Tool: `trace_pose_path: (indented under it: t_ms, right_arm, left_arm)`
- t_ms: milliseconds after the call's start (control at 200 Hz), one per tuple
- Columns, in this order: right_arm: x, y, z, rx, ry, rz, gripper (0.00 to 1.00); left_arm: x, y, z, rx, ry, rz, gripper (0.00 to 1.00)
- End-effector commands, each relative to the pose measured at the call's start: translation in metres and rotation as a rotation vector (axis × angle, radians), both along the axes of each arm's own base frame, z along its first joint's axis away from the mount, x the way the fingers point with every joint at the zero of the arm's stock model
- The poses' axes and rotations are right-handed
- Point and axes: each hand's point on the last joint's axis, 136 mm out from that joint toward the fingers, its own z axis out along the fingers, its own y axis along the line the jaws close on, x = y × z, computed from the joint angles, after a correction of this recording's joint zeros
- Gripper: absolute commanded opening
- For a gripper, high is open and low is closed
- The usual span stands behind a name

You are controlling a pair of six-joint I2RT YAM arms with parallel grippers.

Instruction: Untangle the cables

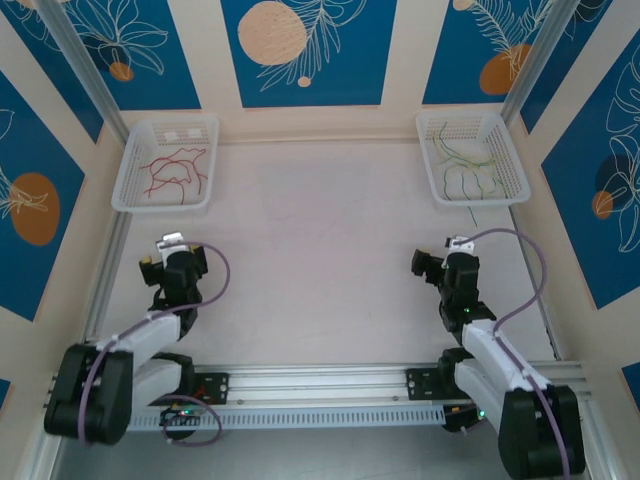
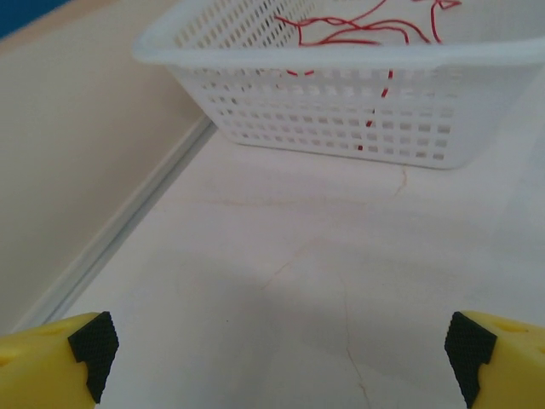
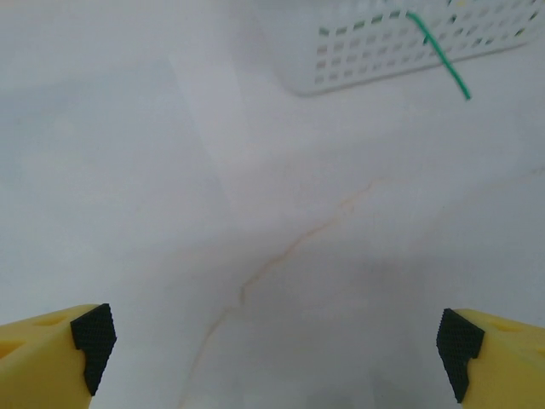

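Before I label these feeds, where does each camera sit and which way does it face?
Top external: above and behind the arm bases, looking down on the pale table; left arm and right arm show, white plastic mesh left basket and right basket beyond.
Left wrist: on the left arm, facing the left basket of thin red cables; open left gripper below.
Right wrist: facing the right basket's corner, thin green cable dangling out; open right gripper below.
Shared: top and left wrist both see the red cables.

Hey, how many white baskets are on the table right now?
2. The left basket sits in the far left corner, holding red cables. The right basket sits in the far right corner, holding green cables, one poking out through its near side.
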Motion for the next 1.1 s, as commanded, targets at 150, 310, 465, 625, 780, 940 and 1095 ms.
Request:
trace_pose_path:
  t_ms: [150,310,465,625,780,940,1095]
  right_arm:
    - [0.070,0.021,0.039,-0.057,-0.192,0.162,0.99]
    - [0.092,0.036,0.028,0.000,-0.215,0.273,0.99]
    - [0.095,0.043,0.014,-0.001,-0.196,0.312,0.99]
    - [0.104,0.035,0.011,0.055,-0.157,0.298,0.99]
    - [0.105,0.036,0.010,0.033,-0.151,0.288,0.99]
    - [0.105,0.037,0.010,0.032,-0.147,0.290,0.99]
    - [0.105,0.036,0.010,0.036,-0.144,0.293,0.99]
  left_arm:
    - [0.060,-0.028,0.013,-0.090,-0.157,-0.201,1.00]
    - [0.056,-0.043,0.015,-0.083,-0.181,-0.294,1.00]
    - [0.057,-0.056,0.006,-0.079,-0.162,-0.371,1.00]
    - [0.084,-0.057,-0.009,-0.078,-0.048,-0.358,1.00]
    - [0.082,-0.058,-0.009,-0.081,-0.041,-0.363,1.00]
    - [0.085,-0.070,-0.011,-0.086,-0.019,-0.435,1.00]
    - [0.085,-0.071,-0.011,-0.087,-0.019,-0.439,1.00]
